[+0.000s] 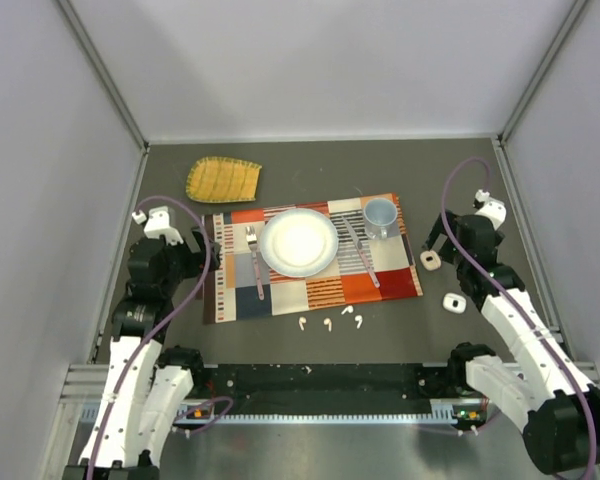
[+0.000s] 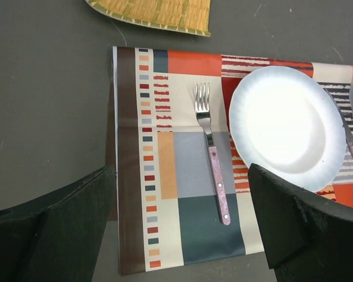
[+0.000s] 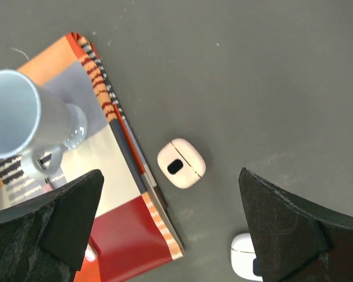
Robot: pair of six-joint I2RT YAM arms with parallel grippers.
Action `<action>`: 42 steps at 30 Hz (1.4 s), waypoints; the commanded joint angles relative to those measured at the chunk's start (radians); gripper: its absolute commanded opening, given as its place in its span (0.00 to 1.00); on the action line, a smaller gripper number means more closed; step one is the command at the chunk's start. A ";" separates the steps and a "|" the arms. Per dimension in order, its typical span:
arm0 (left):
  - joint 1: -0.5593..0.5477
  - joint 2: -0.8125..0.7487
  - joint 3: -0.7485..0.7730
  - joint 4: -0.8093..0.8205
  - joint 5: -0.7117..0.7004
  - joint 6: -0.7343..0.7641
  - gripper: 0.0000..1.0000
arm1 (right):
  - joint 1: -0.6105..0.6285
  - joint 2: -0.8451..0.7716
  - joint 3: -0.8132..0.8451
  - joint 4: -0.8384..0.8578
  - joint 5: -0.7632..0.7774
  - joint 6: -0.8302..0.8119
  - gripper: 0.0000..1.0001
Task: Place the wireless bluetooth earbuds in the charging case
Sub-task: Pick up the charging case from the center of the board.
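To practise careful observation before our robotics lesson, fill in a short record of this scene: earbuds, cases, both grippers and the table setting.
earbuds: small, white, loose on the bare table in front of the placemat
charging cases: two, one white, one pale pink, on the table right of the placemat, apart
left gripper: open, empty, at the placemat's left edge
right gripper: open, empty, above one case
on placemat: fork, plate, knife, cup
progress: earbuds not yet in the cases

Dark grey tabletop; pale grey walls on three sides; aluminium corner posts; even, soft light.
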 commanded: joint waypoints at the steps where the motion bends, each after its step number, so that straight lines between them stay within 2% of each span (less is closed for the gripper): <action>1: 0.000 -0.074 0.008 0.008 -0.001 -0.010 0.99 | -0.008 -0.006 0.011 -0.046 -0.027 -0.006 0.99; 7: 0.000 -0.137 -0.019 0.033 -0.025 0.011 0.99 | -0.010 0.011 -0.034 -0.022 -0.116 -0.048 0.87; 11: 0.000 -0.127 -0.016 0.033 -0.022 0.017 0.98 | -0.010 0.092 -0.036 0.018 -0.136 -0.104 0.75; 14: 0.000 -0.123 -0.015 0.033 -0.025 0.025 0.98 | -0.012 0.183 -0.008 0.027 -0.155 -0.169 0.76; 19: 0.000 -0.121 -0.015 0.033 -0.031 0.028 0.98 | -0.012 0.278 0.006 0.035 -0.097 -0.207 0.76; 26: 0.000 -0.112 -0.018 0.034 -0.031 0.032 0.98 | -0.010 0.307 -0.029 0.116 -0.169 -0.249 0.73; 35: -0.002 -0.109 -0.021 0.033 -0.067 0.029 0.98 | -0.010 0.370 -0.006 0.130 -0.081 -0.249 0.69; 42: 0.000 -0.106 -0.022 0.031 -0.071 0.029 0.98 | -0.008 0.417 -0.003 0.144 -0.095 -0.235 0.60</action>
